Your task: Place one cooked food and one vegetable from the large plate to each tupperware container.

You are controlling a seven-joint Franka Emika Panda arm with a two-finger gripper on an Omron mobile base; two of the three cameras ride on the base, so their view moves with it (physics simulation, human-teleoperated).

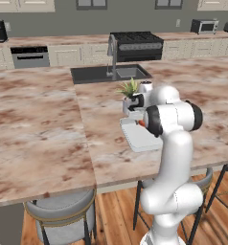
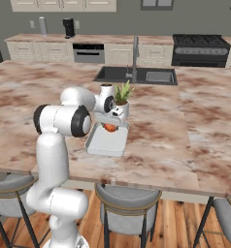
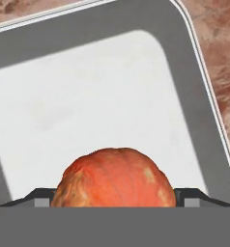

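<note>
Hovering over one tupperware container (image 1: 141, 137), the pincer (image 1: 141, 122) sits low above the tray's far end in the left base view, largely masked by the arm's own elbow; a sliver of orange-red shows beside it.

From the right base view, the pincer (image 2: 110, 125) points down with a round orange-red food item (image 2: 109, 127) between its tips, and the container (image 2: 106, 143) stretches from directly under it back toward the robot, its long axis running near to far on the tabletop (image 2: 156, 131). A potted plant (image 2: 122, 95) stands just beyond the pincer.

Along the hand view, the food item (image 3: 114, 177) fills the gap between the two fingertips (image 3: 38, 198), which stand spread wide on either side of it, apparently gripping it. The container's pale floor (image 3: 88, 96) lies straight ahead. Judging by this, release needs only a short descent; the drop spot lies directly below.
</note>
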